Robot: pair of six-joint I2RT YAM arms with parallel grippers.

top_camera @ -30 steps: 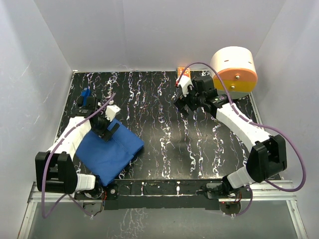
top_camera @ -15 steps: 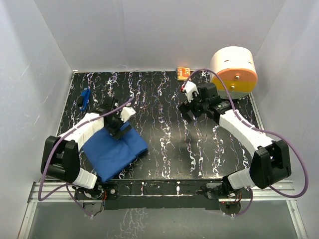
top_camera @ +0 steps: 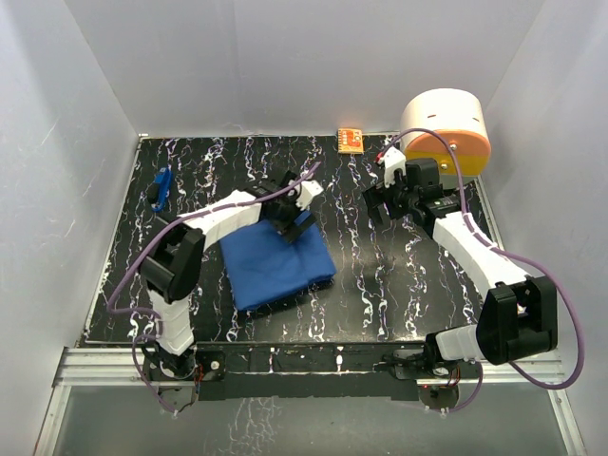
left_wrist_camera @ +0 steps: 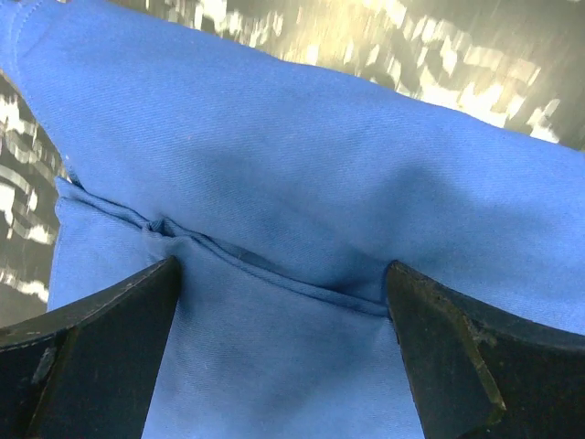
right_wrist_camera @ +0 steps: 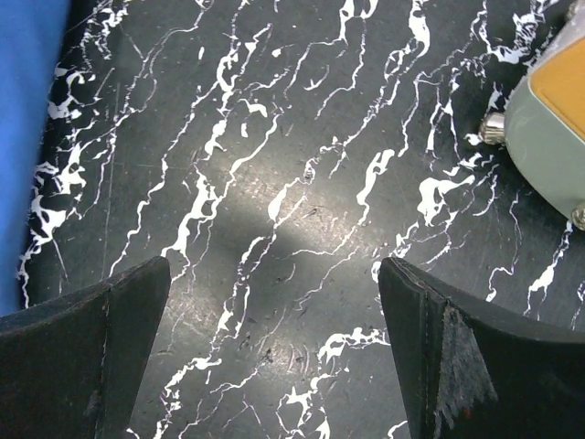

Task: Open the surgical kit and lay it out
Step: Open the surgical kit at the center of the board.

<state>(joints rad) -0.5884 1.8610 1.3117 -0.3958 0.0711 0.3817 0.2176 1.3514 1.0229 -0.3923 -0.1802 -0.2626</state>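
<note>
1. The surgical kit [top_camera: 277, 264] lies as a closed royal-blue cloth bundle on the black marbled table [top_camera: 399, 285], left of centre and towards the near edge.
2. The left gripper [top_camera: 295, 218] is at the bundle's far edge, fingers spread wide.
3. In the left wrist view, the left gripper [left_wrist_camera: 283, 270] straddles a creased fold of the kit [left_wrist_camera: 320, 174]. Whether the tips press into the cloth is hard to tell.
4. The right gripper [top_camera: 383, 202] hangs over bare table on the far right, well apart from the bundle, jaws wide apart with nothing between them.
5. In the right wrist view, the kit [right_wrist_camera: 26, 128] shows at the left edge.
6. A cream-and-orange cylinder [top_camera: 445, 128] stands in the far right corner, and a small orange box [top_camera: 350, 140] sits by the back wall.
</note>
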